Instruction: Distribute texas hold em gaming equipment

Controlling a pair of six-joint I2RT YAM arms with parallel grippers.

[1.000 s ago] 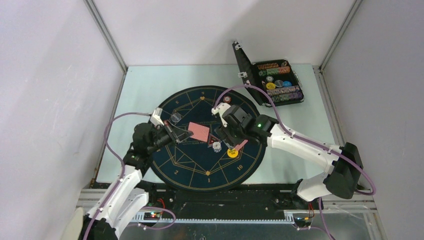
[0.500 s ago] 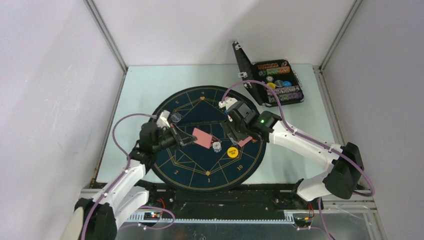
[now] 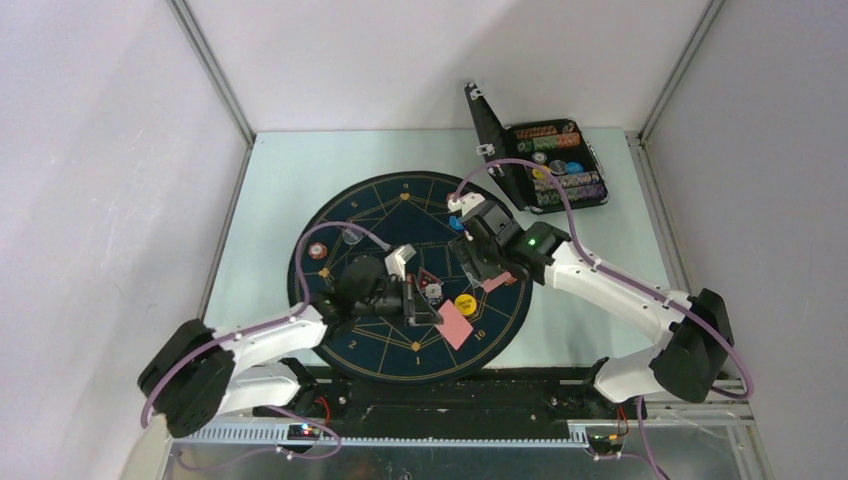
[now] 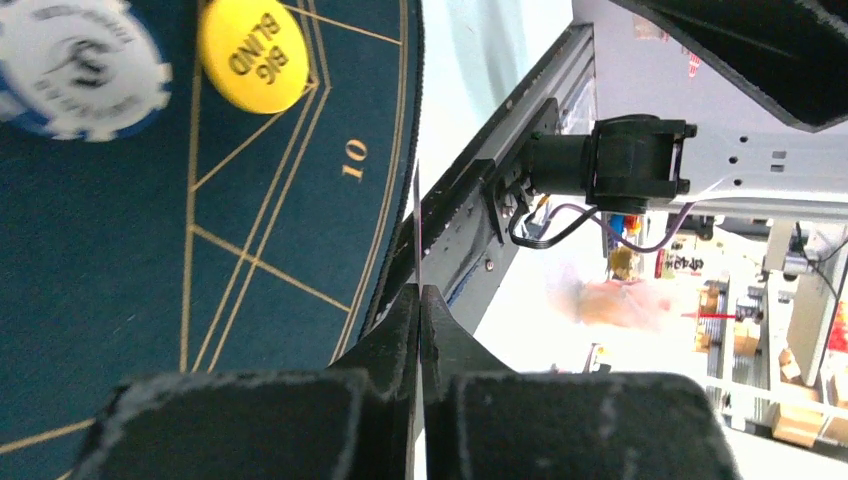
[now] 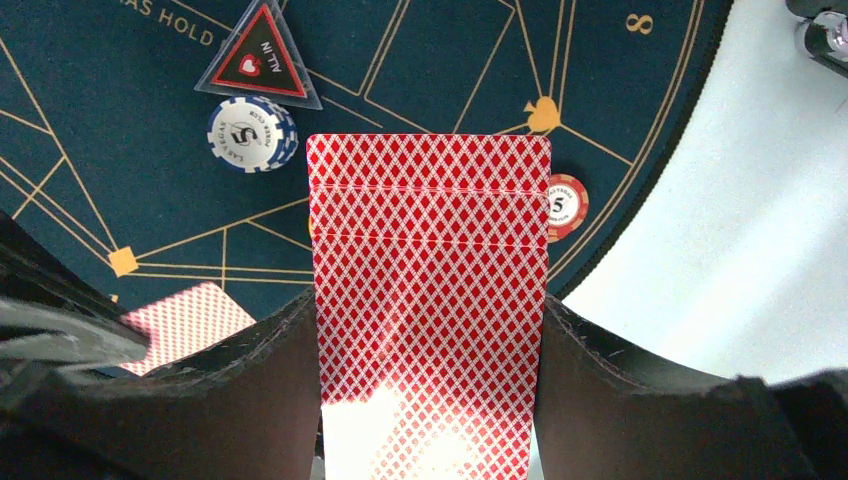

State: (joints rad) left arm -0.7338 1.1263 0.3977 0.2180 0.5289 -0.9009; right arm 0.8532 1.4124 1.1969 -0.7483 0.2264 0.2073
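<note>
Centrally, dark-blue mat (image 3: 395,205) on pale-green table (image 3: 290,170)

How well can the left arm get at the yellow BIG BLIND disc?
Probably yes: the yellow BIG BLIND disc lies uncovered near the left gripper. But its jaws are shut on a playing card, so no grasp yet.

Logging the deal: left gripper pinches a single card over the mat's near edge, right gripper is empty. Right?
No. The right gripper holds a stack of red-backed cards, as the right wrist view shows. The left gripper does pinch a single card over the mat's near edge.
</note>
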